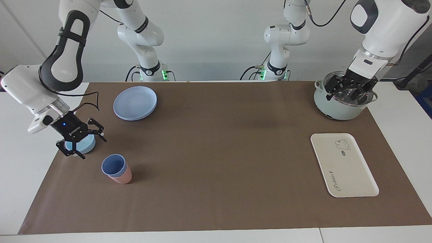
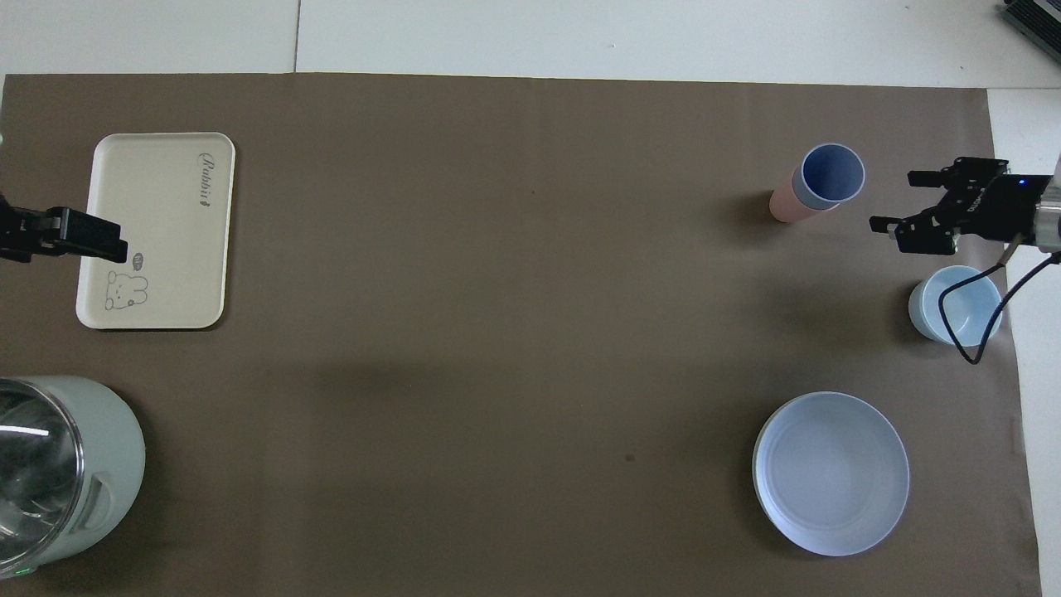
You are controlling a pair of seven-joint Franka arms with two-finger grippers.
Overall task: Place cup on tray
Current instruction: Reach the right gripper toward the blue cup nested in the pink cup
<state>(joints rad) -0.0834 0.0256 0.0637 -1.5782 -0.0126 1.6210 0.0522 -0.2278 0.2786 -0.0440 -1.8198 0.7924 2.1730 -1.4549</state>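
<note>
The periwinkle-blue cup [image 1: 114, 166] stands nested inside a pink cup [image 1: 123, 177] on the brown mat toward the right arm's end; it also shows in the overhead view [image 2: 833, 174]. The cream tray [image 1: 344, 165] with the "Rabbit" lettering lies flat and bare toward the left arm's end, also in the overhead view [image 2: 157, 232]. My right gripper [image 1: 94, 148] is open and empty, hanging low beside the nested cups and apart from them. My left gripper [image 1: 349, 90] is open and empty, up in the air in front of the pot.
A light-blue bowl [image 1: 86, 145] sits under the right gripper's body. A round blue plate [image 1: 135, 103] lies nearer to the robots. A pale-green pot [image 1: 337, 109] with a glass lid stands near the left arm's base, nearer to the robots than the tray.
</note>
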